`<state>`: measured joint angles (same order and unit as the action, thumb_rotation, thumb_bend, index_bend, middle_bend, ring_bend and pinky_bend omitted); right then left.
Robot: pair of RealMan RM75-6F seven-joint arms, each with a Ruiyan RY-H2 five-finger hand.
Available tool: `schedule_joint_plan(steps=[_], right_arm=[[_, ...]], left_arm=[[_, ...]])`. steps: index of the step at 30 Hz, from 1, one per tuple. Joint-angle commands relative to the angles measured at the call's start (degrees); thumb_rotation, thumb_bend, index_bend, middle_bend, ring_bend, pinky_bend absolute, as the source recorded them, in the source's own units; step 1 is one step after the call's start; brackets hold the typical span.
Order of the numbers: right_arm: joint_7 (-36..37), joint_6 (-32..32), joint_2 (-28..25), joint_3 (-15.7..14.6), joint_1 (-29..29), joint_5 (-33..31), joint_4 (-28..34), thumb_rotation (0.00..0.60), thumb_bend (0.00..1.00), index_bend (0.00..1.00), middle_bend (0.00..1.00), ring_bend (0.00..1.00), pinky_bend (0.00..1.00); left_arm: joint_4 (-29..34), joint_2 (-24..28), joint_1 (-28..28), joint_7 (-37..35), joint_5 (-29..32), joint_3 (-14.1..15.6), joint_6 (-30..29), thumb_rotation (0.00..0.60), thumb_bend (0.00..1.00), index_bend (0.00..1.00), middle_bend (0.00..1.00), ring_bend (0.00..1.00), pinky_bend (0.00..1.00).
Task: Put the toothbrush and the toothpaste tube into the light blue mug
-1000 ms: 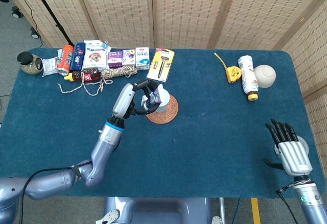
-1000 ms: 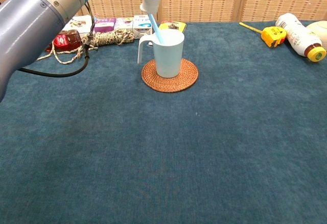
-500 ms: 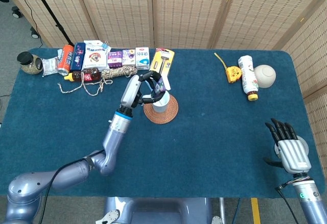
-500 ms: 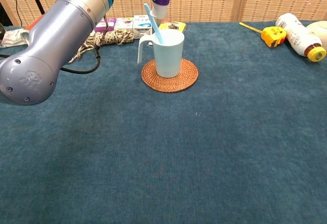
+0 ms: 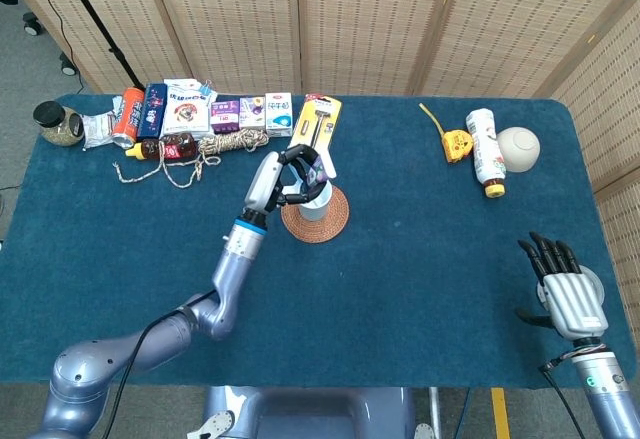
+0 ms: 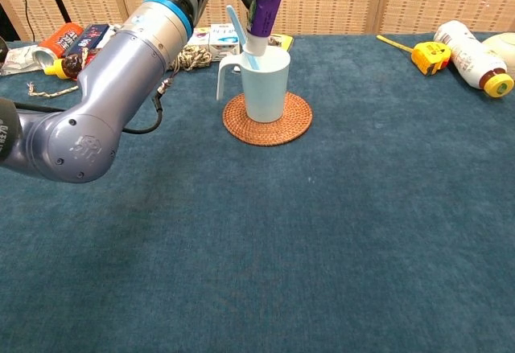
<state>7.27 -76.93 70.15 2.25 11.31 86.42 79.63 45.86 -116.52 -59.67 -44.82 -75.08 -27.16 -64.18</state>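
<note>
Toothpaste tube (image 6: 264, 3) held by left hand (image 5: 296, 174) over mug (image 6: 265, 84), blue tabletop (image 6: 322, 232); right hand (image 5: 568, 294) open.

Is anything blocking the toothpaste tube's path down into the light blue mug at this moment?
Nothing visible blocks it. The left hand holds the toothpaste tube cap-down right over the light blue mug. The toothbrush already stands inside, leaning left, leaving open space beside it.

little legible txt, most box labels (image 5: 215, 111) too small/blurry to read
</note>
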Motion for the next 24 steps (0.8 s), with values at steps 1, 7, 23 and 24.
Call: schedule_joint_plan(steps=[1, 7, 23, 24], right_arm=[[0.15, 0.22, 0.06, 0.03, 0.06, -0.13, -0.16, 0.600, 0.00, 0.00, 0.00, 0.00, 0.00], [0.24, 0.48, 0.17, 0.17, 0.15, -0.43, -0.41, 0.600, 0.00, 0.00, 0.00, 0.00, 0.00], [0.09, 1.78, 0.70, 0.31, 0.56, -1.23, -1.29, 0.600, 0.00, 0.00, 0.00, 0.00, 0.00], [0.04, 1.84, 0.73, 0.29, 0.58, -1.22, -1.33, 0.600, 0.00, 0.00, 0.00, 0.00, 0.00]], left_arm=[[-2.39, -1.47, -0.91, -1.33, 0.04, 0.44, 0.56, 0.600, 0.35, 0.66, 0.49, 0.43, 0.57], [-5.98, -3.31, -1.88, -2.85, 0.24, 0.76, 1.38, 0.600, 0.35, 0.66, 0.49, 0.43, 0.57], [-13.45, -5.98, -4.72, -7.40, 1.03, 0.19, 2.16, 0.600, 0.34, 0.66, 0.49, 0.42, 0.57], [-13.75, -6.07, -4.86, -7.45, 1.09, 0.24, 2.39, 0.600, 0.34, 0.66, 0.49, 0.42, 0.57]])
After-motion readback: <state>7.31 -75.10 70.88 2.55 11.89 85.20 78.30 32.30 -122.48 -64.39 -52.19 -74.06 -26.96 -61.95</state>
